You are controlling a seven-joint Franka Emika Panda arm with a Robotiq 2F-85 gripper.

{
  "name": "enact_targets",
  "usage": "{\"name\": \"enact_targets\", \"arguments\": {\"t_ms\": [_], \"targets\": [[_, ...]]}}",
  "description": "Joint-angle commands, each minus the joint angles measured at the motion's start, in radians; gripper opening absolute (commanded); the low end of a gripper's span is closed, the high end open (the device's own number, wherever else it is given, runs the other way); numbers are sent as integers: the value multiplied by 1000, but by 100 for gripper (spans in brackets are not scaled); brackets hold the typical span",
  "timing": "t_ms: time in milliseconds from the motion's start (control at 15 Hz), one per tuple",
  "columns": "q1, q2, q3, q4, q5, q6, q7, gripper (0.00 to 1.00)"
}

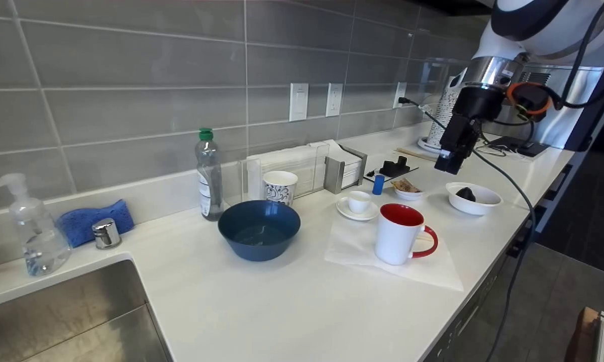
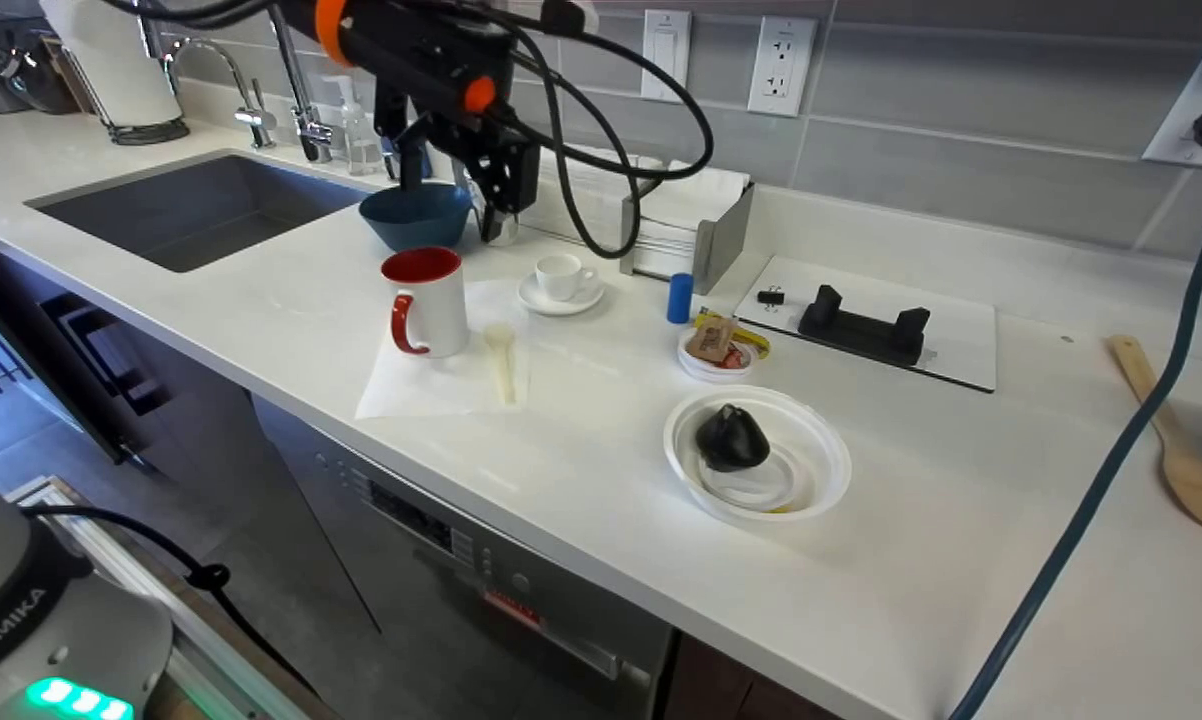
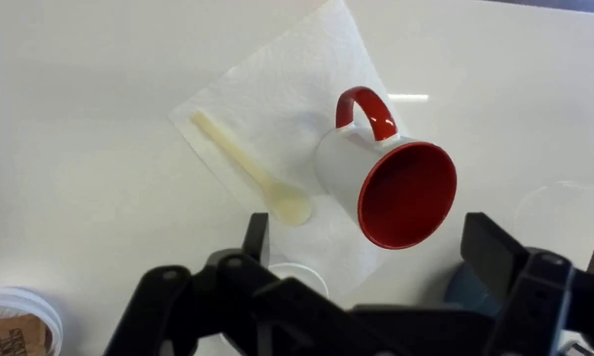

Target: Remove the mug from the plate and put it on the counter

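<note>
The mug, a small low white cup (image 1: 359,201), stands upright on the plate, a small round white saucer (image 1: 351,215). Both cup (image 2: 559,277) and saucer (image 2: 561,306) show in both exterior views. They stand on the white counter (image 1: 241,322). My gripper (image 2: 456,210) is in the air above the counter; it also shows in an exterior view (image 1: 447,163). In the wrist view my gripper (image 3: 367,220) is wide open with nothing between its fingers. A white round rim (image 3: 307,274) lies mostly behind the left finger; I cannot tell whether it is cup or saucer.
A tall white mug with red handle (image 1: 397,234) stands on a paper napkin (image 3: 287,99) with a pale spoon (image 3: 247,163), close to the cup. A dark blue bowl (image 1: 261,251), blue cylinder (image 2: 680,298), small packet dish (image 2: 701,372), white bowl (image 2: 831,465) and napkin holder (image 2: 721,235) stand around.
</note>
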Motion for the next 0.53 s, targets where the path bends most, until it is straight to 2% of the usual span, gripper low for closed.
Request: {"name": "enact_targets", "arguments": {"t_ms": [0, 200, 467], "targets": [[-38, 139, 14, 128, 85, -96, 79, 100], [-65, 241, 29, 217, 131, -145, 169, 100], [-97, 378, 72, 349, 120, -206, 362, 100]]}}
